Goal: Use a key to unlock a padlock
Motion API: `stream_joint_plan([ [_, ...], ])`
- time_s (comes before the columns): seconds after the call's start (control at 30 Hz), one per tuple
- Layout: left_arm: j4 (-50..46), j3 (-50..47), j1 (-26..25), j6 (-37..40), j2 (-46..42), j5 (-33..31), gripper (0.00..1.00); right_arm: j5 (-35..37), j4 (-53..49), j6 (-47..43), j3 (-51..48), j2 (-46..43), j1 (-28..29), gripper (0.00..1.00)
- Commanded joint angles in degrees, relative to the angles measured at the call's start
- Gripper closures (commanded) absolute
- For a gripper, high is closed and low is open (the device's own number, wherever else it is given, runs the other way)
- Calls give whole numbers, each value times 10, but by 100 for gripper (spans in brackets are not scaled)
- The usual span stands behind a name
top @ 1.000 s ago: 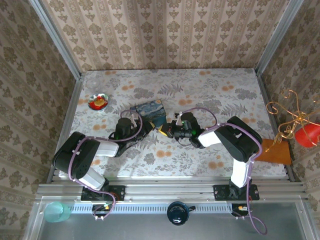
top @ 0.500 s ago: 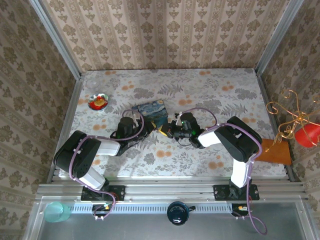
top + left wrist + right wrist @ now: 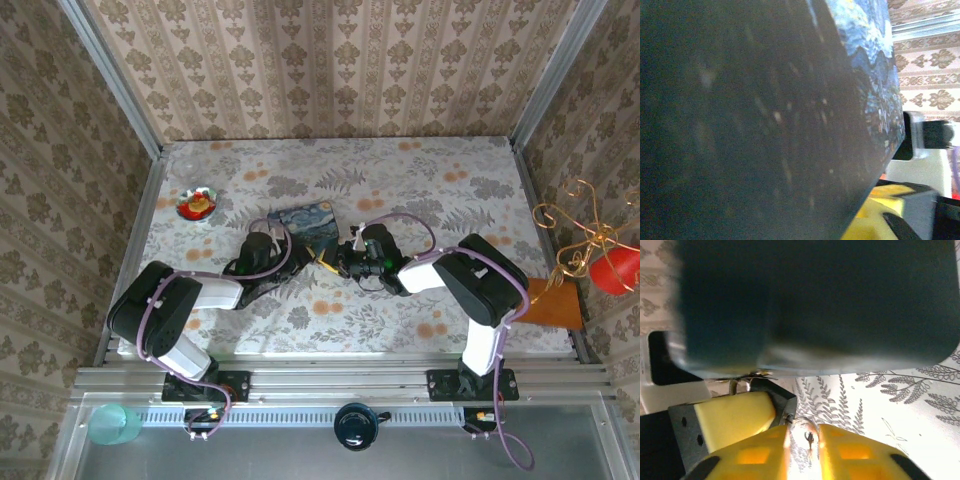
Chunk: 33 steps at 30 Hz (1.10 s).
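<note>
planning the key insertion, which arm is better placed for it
Right: the right gripper pinches what looks like the key near the tin. The left gripper sits close against the tin, apparently bracing.

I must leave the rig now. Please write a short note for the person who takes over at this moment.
Left gripper: against the blue tin; jaws hidden, state unclear.
Right gripper: jaws almost shut on a small metal piece, likely the key.
Padlock: probably the silvery bits below the tin's edge; body not clear.
Done: key in hand.
To do: insert the key, turn it, open the shackle.
</note>
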Motion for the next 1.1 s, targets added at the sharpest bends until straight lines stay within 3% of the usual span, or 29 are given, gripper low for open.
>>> stream_joint_plan([
  [0.0, -53, 22, 2, 23, -23, 4, 100, 39, -98, -123, 10, -67, 5, 70],
  [0.13, -113, 32, 12, 37, -43, -6, 100, 136, -254, -285, 31, -126, 19, 65],
  [0.2, -145, 37, 17, 47, -55, -11, 100, 167, -272, -364, 27, -144, 26, 63],
  [0.37, -182, 44, 30, 60, -74, -9, 100, 243, -204, -536, -2, -176, 86, 59],
  [0.5, -149, 33, 35, 44, -81, 12, 100, 211, -99, -657, -49, -186, 115, 56],
  [0.6, -148, 29, 34, 42, -85, 20, 100, 195, -12, -711, -84, -183, 123, 56],
  [0.9, -129, 19, 28, 42, -101, 30, 100, 191, 29, -765, -78, -123, 130, 54],
  [1.07, -128, 12, 27, 42, -108, 34, 100, 229, 77, -796, -71, -79, 132, 54],
])
